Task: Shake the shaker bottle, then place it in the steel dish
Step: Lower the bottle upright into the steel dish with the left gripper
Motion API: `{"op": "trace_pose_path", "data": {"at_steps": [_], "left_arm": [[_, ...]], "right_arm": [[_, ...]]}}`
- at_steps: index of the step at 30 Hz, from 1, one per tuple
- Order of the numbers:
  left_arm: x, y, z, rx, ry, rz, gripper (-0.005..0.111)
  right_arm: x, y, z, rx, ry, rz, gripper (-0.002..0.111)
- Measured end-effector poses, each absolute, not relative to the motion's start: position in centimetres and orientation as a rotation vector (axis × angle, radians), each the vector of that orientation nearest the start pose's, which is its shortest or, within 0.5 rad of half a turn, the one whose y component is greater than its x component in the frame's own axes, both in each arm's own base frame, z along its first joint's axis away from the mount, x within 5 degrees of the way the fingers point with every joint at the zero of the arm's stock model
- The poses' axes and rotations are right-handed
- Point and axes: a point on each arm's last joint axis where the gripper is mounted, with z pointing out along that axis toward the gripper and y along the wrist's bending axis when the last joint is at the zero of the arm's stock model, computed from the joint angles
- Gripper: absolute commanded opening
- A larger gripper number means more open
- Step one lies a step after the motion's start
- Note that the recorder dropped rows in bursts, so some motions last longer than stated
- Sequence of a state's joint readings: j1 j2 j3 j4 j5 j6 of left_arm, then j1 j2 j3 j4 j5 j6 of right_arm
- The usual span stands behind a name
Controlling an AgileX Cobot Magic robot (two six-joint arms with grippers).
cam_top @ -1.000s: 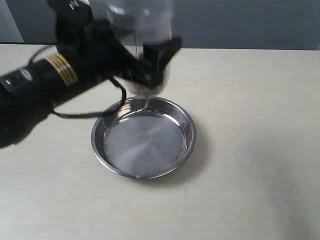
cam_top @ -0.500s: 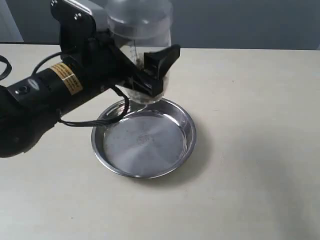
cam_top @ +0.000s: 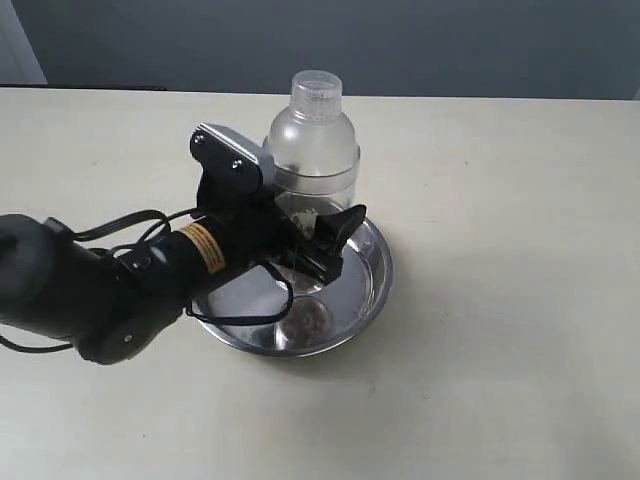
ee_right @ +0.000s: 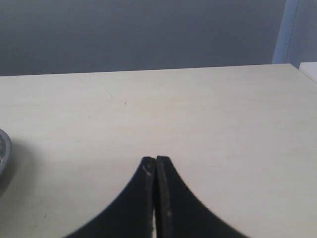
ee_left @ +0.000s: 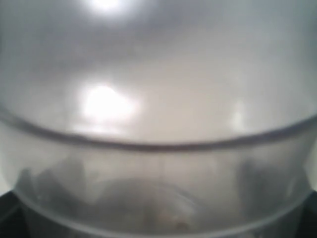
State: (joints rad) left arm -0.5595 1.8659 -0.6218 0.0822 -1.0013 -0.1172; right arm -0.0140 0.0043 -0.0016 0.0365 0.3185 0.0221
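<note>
While the black left gripper [cam_top: 316, 238] clamps the clear plastic dome-shouldered shaker bottle [cam_top: 312, 150] upright just above the round shiny steel dish [cam_top: 374, 280], placement looks nearly done, next needing lowering, release and retreat; right gripper [ee_right: 156, 166] jaws together, empty.

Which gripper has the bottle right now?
The left gripper, closed around the bottle at the dish; the right gripper is shut on nothing, over the table.

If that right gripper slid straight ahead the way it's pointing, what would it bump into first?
Probably nothing: ahead of the right gripper lies only bare table; the steel dish sits off to one side. Depth is hard to judge.
</note>
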Motion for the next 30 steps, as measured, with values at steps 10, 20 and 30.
{"op": "trace_pose_path", "data": {"at_steps": [10, 20, 30], "left_arm": [[27.8, -18.1, 12.2, 0.419, 1.749, -0.555, 0.000], [28.4, -17.4, 11.0, 0.309, 1.797, -0.510, 0.000], [28.3, -17.6, 10.9, 0.354, 1.794, -0.496, 0.000]], "right_arm": [[5.4, 0.0, 18.5, 0.056, 1.804, 0.041, -0.001], [5.4, 0.0, 18.5, 0.054, 1.804, 0.039, -0.001], [5.4, 0.0, 18.5, 0.054, 1.804, 0.039, -0.001]]}}
